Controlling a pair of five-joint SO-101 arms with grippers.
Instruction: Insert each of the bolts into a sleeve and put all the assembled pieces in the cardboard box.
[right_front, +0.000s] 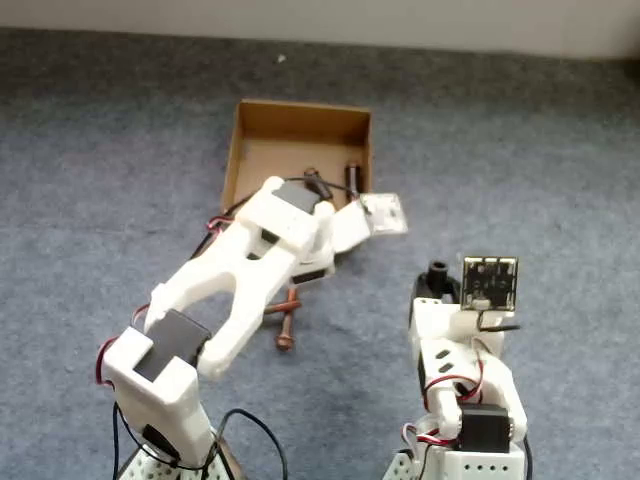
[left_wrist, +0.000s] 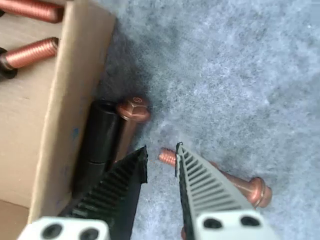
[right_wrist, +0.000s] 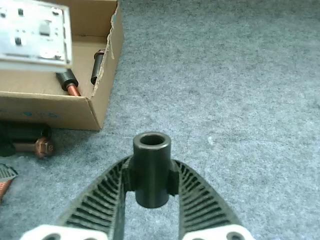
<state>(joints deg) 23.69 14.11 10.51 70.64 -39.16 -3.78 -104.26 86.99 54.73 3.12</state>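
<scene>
Fingers (right_wrist: 107, 200) of the right gripper (right_wrist: 151, 175) are clamped on a black sleeve (right_wrist: 151, 150), which stands upright at the near right of the scene with its bore open on top. Well to its left, the left gripper (left_wrist: 160, 150) hangs with its fingers (left_wrist: 205, 190) apart over a loose bolt (left_wrist: 240, 182) lying on the carpet. The bolt's threaded end shows between the tips and its head lies off to one side. Just beside it, against the near wall of the cardboard box (left_wrist: 55, 130), a second sleeve (left_wrist: 100, 135) and a second bolt (left_wrist: 131, 112) lie side by side. Inside the box, farther off, rest pieces that look assembled (right_wrist: 70, 82).

The step in hand looks like picking up the loose bolt to feed it into the held sleeve. To do it well, the left gripper should come straight down and close on the shank toward the head, leaving the threads free. The bolt may roll on the pile, so the squeeze should be square across it. The pair lying by the box wall is close enough to be nudged. The right gripper need only hold the sleeve steady, bore up, for the threaded end to line up with it.

Grey-blue carpet (right_front: 500, 130) covers the whole surface, and a pale strip (right_front: 400, 15) runs along its far edge.
</scene>
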